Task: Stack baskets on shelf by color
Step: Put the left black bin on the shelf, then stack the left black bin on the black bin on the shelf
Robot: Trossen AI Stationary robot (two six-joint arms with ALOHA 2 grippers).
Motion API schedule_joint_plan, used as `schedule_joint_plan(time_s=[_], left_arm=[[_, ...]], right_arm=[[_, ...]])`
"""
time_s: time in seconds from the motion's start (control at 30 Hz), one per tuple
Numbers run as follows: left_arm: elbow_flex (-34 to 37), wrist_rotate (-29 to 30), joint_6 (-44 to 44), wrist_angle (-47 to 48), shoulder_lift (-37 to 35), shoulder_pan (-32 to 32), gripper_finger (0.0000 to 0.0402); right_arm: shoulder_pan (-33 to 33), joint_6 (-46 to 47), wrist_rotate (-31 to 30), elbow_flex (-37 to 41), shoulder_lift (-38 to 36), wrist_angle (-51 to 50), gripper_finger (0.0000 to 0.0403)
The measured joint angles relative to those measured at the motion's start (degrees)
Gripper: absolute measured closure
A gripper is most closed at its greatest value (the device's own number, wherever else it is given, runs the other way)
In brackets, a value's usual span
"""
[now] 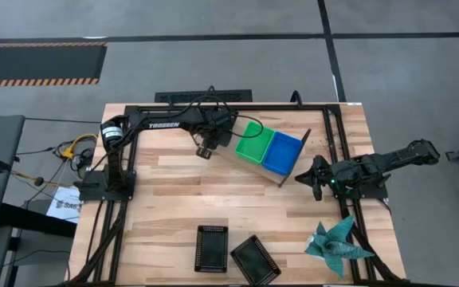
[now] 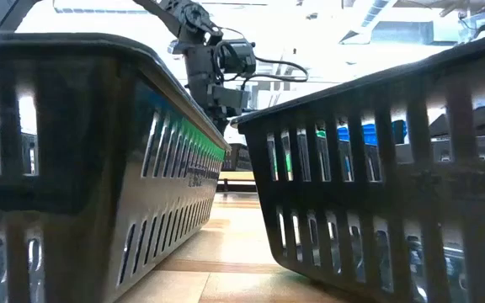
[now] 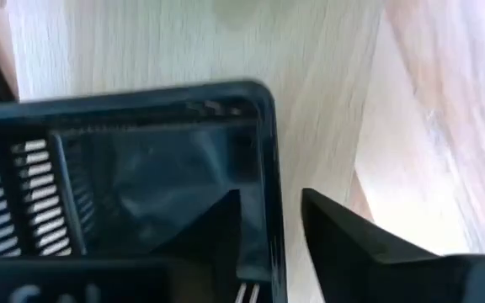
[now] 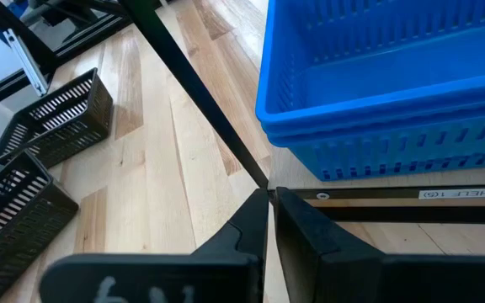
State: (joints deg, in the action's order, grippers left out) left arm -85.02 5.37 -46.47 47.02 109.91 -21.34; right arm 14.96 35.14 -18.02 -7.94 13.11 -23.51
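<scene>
A: Baskets, sorted by colour, sit on the shelf [image 1: 293, 171], a light wooden board lying at an angle toward the far right of the table [image 1: 166, 199]. A green stack [image 1: 253, 141] takes its middle and a blue stack [image 1: 283, 152] sits touching it on the right, so each colour has its own spot.

B: And the black ones?

A: One black basket [image 3: 133, 168] is at the left gripper [image 3: 268, 240], over the shelf's left end, which seems the place kept for black. One finger is inside the basket's wall and the other outside, slightly parted around the rim; they are letting go. Two more black baskets [image 1: 211, 248] lie near the front edge of the table, just beside each other, not yet shelved.

B: What about the other arm?

A: The right gripper [image 4: 271, 210] waits just right of the shelf, beside the blue stack, fingers closed on nothing, probably keeping clear. A teal star-shaped object [image 1: 335, 243] lies near the front right.
</scene>
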Motion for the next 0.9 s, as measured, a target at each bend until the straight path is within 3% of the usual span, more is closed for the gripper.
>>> schedule_joint_plan(time_s=[0.17, 0.27, 0.47, 0.7, 0.9], left_arm=[[-5.6, 2.9, 4.3, 11.9, -0.6, 1.7, 0.0238], [-10.5, 2.7, 11.6, 20.5, -0.9, 3.2, 0.0225], [-16.9, -6.8, 24.5, 34.7, -1.0, 9.1, 0.0224], [-17.0, -14.4, 37.7, 39.2, -0.9, 25.1, 0.0224], [-17.0, -13.5, 53.7, 31.9, -0.9, 41.8, 0.0224]], right_arm=[[0.0, 0.0, 0.0, 0.0, 0.0, 0.0, 0.0352], [0.0, 0.1, 0.0, 0.0, 0.0, 0.0, 0.0352], [0.0, 0.5, 0.3, 0.0, 0.0, 0.1, 0.0352], [0.0, 0.5, 0.5, 0.0, 0.0, 0.2, 0.0352], [0.0, 0.4, 0.9, 0.0, 0.0, 0.1, 0.0352]])
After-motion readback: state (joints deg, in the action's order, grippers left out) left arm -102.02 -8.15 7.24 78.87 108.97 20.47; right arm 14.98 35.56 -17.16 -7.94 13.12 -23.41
